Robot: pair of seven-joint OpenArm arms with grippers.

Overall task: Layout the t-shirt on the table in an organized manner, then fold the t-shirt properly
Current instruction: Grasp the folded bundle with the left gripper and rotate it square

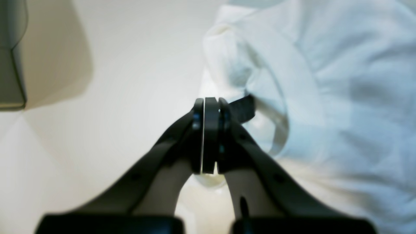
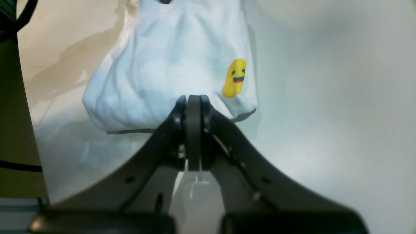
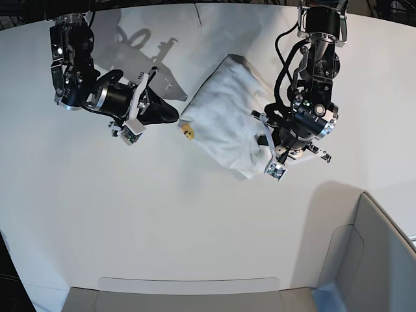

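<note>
The white t-shirt (image 3: pixel 224 114) lies bunched on the white table (image 3: pixel 195 221), between my two grippers. My right gripper (image 3: pixel 177 117) hovers by its left edge beside a yellow smiley print (image 3: pixel 188 132). In the right wrist view the gripper (image 2: pixel 194 97) is shut, empty, above the edge of the t-shirt (image 2: pixel 162 71), near the smiley (image 2: pixel 234 78). My left gripper (image 3: pixel 268 158) sits at the shirt's lower right edge. In the left wrist view the gripper (image 1: pixel 211 99) is shut at the collar of the t-shirt (image 1: pixel 341 81). The black neck tag (image 1: pixel 243 109) sticks out beside it, and a thin white strip shows between the pads.
A grey-white bin (image 3: pixel 370 260) stands at the near right corner; its corner (image 1: pixel 11 65) shows in the left wrist view. A low grey ledge (image 3: pixel 188 292) runs along the near edge. The table's edge (image 2: pixel 29 130) and dark cables (image 2: pixel 19 16) lie at the far side, behind the grippers.
</note>
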